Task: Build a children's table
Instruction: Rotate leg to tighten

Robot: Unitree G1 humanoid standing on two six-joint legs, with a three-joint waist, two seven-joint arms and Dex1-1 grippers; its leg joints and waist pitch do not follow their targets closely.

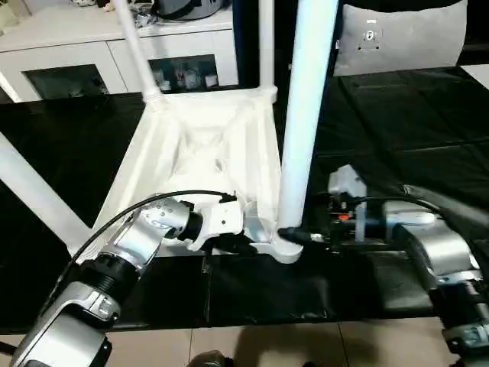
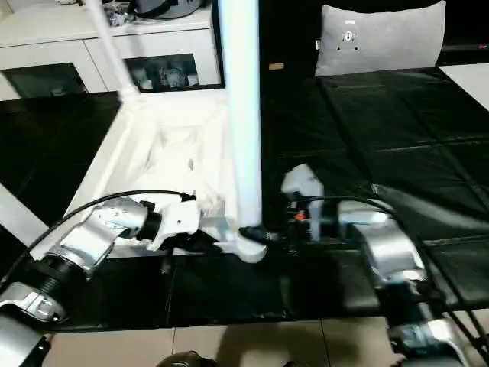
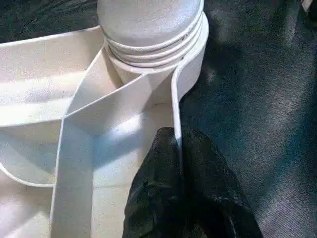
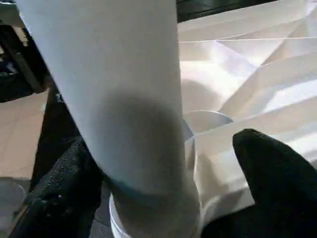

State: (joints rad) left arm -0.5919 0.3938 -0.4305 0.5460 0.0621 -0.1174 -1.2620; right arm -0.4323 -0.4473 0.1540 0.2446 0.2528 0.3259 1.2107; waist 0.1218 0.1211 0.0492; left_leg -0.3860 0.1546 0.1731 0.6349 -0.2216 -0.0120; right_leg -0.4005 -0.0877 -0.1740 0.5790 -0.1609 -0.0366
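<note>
The white tabletop lies upside down on the black mat, its ribbed underside facing up. White legs stand in its corner sockets; the nearest one rises from the near right socket. My left gripper is shut on the thin raised rim just beside that socket. From the right, my right gripper reaches the base of the same leg. It is open, with one black finger on each side of the leg and a gap showing on one side.
A grey cushion leans at the back right of the black mat. A white cabinet with glass doors stands behind the table on the left. The mat's front edge meets tiled floor close to my arms.
</note>
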